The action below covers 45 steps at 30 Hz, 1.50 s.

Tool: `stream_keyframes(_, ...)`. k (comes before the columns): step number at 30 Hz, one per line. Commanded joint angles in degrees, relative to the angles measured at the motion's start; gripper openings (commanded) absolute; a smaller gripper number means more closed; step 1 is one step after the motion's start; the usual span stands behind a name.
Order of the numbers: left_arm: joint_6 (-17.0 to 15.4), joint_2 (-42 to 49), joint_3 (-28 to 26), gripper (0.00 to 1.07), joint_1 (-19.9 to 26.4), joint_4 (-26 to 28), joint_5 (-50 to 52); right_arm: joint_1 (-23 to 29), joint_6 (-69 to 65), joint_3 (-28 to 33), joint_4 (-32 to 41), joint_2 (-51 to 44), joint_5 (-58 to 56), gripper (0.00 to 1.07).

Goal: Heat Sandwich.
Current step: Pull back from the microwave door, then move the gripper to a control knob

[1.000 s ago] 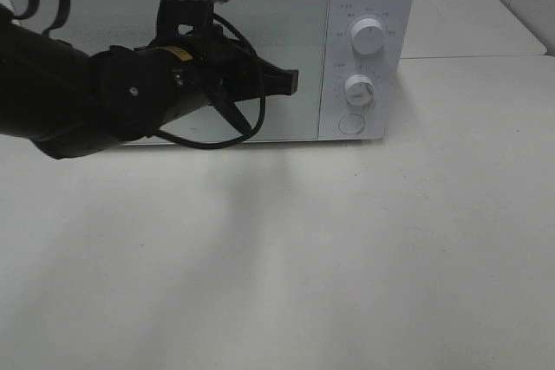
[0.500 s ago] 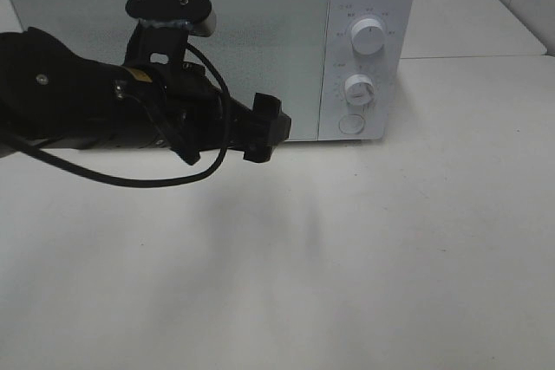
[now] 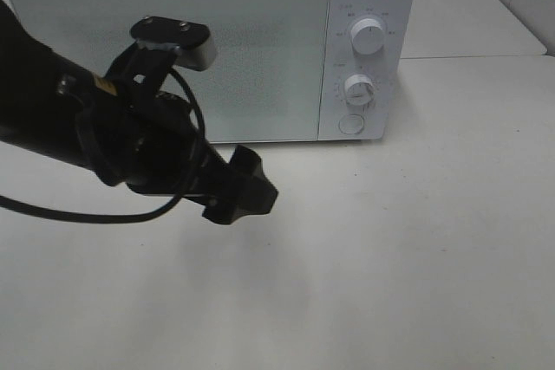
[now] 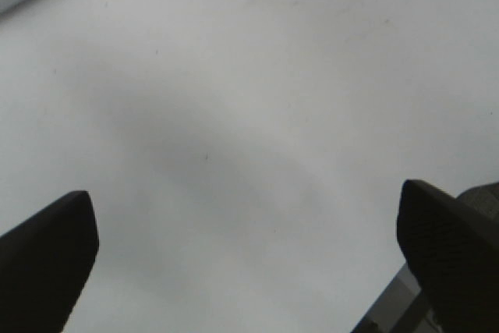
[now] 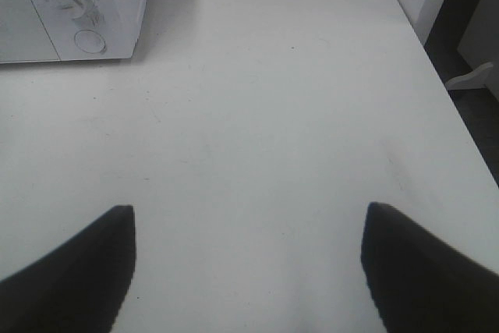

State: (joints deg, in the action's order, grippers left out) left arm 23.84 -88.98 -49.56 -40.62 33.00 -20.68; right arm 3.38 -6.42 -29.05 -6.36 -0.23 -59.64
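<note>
The sandwich is out of view in every frame. The white microwave stands at the back of the table with its door shut. My left gripper hangs over the table in front of the door, apart from it. In the left wrist view the left gripper is open, with only bare tabletop between its fingers. My right gripper is also open and empty over the table to the right of the microwave; it does not show in the exterior high view.
Two dials and a round button sit on the microwave's right panel. The white table's right edge drops off to a dark floor. A loose black cable trails from the left arm.
The left arm has drawn back from the microwave door, down and toward the table's front. Its gripper, shut a second ago, now stands open. The microwave has not moved.
</note>
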Motion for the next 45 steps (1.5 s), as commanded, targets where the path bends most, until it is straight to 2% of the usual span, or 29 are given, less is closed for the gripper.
stream_keyframes(1,-2.52,1.66,0.11,1.01,5.16,-1.89,-7.51,-0.4,0.17,0.06,-0.23,-1.49,0.23,0.76)
stream_keyframes(3,-2.58,2.18,0.11,1.01,6.82,-2.41,-9.68,-0.4,0.17,0.06,-0.23,-1.49,0.23,0.76)
stream_keyframes(6,-2.64,5.21,0.11,1.01,13.18,-4.81,-17.13,-0.4,0.17,0.06,-0.23,-1.49,0.23,0.76)
stream_keyframes(9,-3.9,6.88,0.11,1.01,16.16,-6.25,-20.17,-0.4,0.17,0.06,-0.23,-1.49,0.23,0.76)
stream_keyframes(11,-6.88,9.57,0.11,1.01,20.97,-9.28,-24.01,-0.4,0.17,0.06,-0.23,-1.49,0.23,0.76)
stream_keyframes(13,-7.79,10.37,0.11,1.01,22.69,-10.2,-24.87,-0.4,0.17,0.06,-0.23,-1.49,0.23,0.76)
stream_keyframes(16,-13.29,14.55,0.11,1.01,28.59,-15.87,-28.48,-0.4,0.17,0.06,-0.23,-1.49,0.23,0.76)
stream_keyframes(18,-14.44,15.41,0.11,1.01,29.74,-17.36,-29.34,-0.4,0.17,0.06,-0.23,-1.49,0.23,0.76)
stream_keyframes(19,-17.07,17.36,0.11,1.01,32.09,-20.34,-31.51,-0.4,0.17,0.06,-0.23,-1.49,0.23,0.76)
stream_keyframes(21,-19.37,19.54,0.11,1.01,33.92,-23.89,-33.8,-0.4,0.17,0.06,-0.23,-1.49,0.23,0.76)
stream_keyframes(22,-19.37,19.54,0.11,1.01,33.92,-23.89,-33.8,-0.4,0.17,0.06,-0.23,-1.49,0.23,0.76)
stream_keyframes(24,-21.26,23.09,0.29,1.01,35.7,-28.07,-36.27,-0.4,0.17,0.06,-0.23,-1.49,0.23,0.76)
stream_keyframes(27,-21.83,27.04,1.66,1.01,37.36,-30.94,-38.1,-0.4,0.23,0.06,-0.23,-1.49,0.23,0.76)
stream_keyframes(32,-21.72,33.63,5.61,1.01,37.99,-31.05,-38.67,-0.4,0.23,0.06,-0.23,-1.49,0.23,0.76)
stream_keyframes(36,-21.72,43.2,12.72,1.01,37.99,-30.54,-38.67,-0.4,0.23,0.06,-0.23,-1.49,0.23,0.76)
stream_keyframes(45,-21.66,57.75,19.42,1.01,37.99,-29.97,-39.13,-0.4,0.23,0.06,-0.23,-1.49,0.23,0.76)
